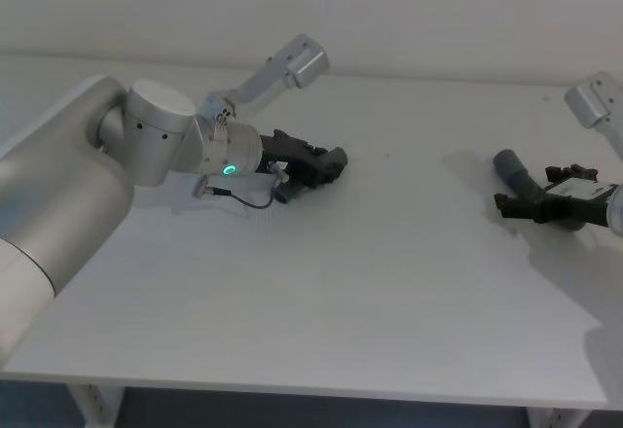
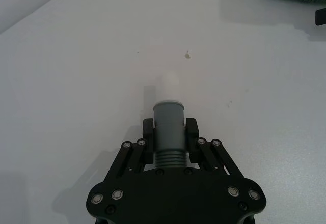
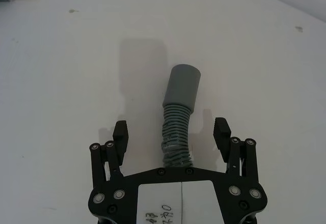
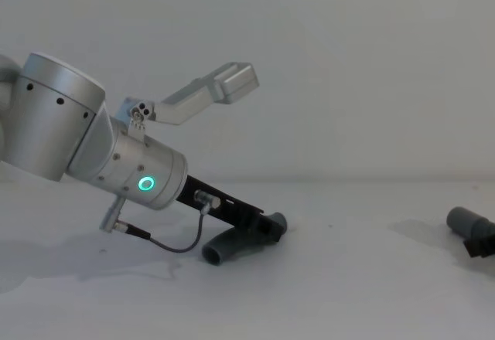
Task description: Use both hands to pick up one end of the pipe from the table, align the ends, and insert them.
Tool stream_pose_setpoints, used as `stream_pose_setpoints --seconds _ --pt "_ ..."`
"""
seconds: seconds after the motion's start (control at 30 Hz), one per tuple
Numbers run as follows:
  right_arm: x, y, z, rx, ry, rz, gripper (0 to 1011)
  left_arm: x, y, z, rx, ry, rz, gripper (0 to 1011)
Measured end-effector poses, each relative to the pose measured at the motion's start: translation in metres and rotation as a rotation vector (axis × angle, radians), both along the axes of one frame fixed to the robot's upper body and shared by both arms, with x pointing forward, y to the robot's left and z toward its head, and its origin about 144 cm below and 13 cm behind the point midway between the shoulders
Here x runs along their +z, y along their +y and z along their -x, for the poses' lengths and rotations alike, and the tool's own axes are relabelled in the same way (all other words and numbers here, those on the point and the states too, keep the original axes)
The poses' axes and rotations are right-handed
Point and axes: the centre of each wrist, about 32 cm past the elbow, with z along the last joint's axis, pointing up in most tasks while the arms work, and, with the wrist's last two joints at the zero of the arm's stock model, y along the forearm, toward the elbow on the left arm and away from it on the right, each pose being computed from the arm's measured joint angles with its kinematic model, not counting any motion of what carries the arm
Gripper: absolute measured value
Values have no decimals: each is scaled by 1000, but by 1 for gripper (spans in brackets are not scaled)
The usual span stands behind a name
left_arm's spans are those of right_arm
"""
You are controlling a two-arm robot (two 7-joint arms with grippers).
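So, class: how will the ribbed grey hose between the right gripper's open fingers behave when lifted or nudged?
Probably floppy: the ribbed hose already bends slightly behind its smooth cuff. Round and lying flat on the table, it may roll if one of the right gripper's fingers nudges it.

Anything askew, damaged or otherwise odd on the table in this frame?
Nothing looks damaged or spilled. The left tool is shut on the darker hose, grey tip forward; the right tool stands open astride the lighter hose. The only oddity is a small dark speck on the white table between them.
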Motion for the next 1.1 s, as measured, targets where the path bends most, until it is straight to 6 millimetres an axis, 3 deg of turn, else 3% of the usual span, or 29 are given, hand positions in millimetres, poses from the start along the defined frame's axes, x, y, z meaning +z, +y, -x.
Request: stream_pose_setpoints --seconds 0.53,0.9,1.03,1.1 --pt "0 2 1 -24 29 -4 993 0 0 0 0 0 0 354" --pt "0 3 1 -29 35 -4 741 0 0 0 0 0 0 354" --pt "0 3 1 -31 37 -4 557 0 0 0 0 0 0 354" --pt "0 3 1 -31 38 -3 516 0 0 0 0 0 0 354"
